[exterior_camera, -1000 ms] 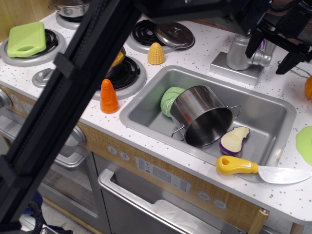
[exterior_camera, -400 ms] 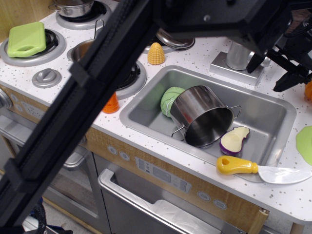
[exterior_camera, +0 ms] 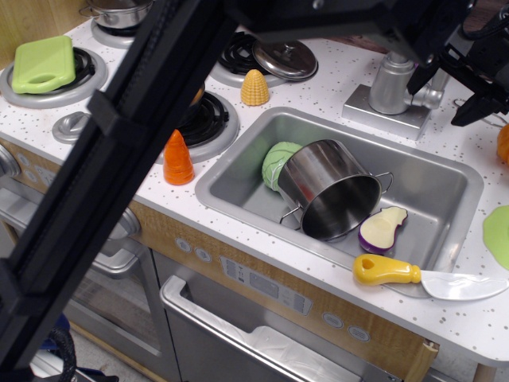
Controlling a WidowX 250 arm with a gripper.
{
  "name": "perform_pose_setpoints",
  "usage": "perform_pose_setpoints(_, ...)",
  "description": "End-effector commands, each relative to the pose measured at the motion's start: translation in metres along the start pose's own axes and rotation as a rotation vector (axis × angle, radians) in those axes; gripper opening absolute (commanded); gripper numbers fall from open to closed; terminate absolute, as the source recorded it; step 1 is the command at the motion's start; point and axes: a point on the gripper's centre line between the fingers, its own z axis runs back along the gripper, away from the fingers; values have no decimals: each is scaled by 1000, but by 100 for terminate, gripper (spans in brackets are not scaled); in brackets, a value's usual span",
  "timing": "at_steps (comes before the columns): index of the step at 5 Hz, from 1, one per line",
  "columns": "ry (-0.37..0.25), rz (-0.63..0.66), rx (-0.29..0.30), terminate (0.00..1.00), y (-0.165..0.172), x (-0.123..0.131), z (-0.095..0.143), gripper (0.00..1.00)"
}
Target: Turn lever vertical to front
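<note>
So the lever (exterior_camera: 430, 97) is up at the back right of the counter, a silver handle standing upright at the side of the thick faucet post (exterior_camera: 390, 82), which stands on its square base right behind the sink (exterior_camera: 445, 179). Part of the lever is hidden behind my own arm, but I can tell its tip points up right now. My gripper (exterior_camera: 455, 89) is parked right on that spot, which makes sense to me since I'd need to be close in beside the handle to push it round toward the front. The two dark fingers (exterior_camera: 471, 107) look spread fairly wide, one on either side of the handle's upper end, and as far as I can see they aren't clamped on anything; whether one is actually touching the lever I can't tell. Everything else is just clutter: a steel pot (exterior_camera: 331, 189) tipped over in the sink next to a toy eggplant (exterior_camera: 382, 229), and a yellow-handled knife (exterior_camera: 425, 278) on the front edge.
</note>
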Motion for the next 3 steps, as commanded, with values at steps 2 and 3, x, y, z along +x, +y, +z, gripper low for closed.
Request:
perform_pose_setpoints(2, -197, 32, -44, 0, 30, 43, 41, 100)
perform_pose_setpoints(3, -208, 28, -54, 0, 32, 53, 38, 100)
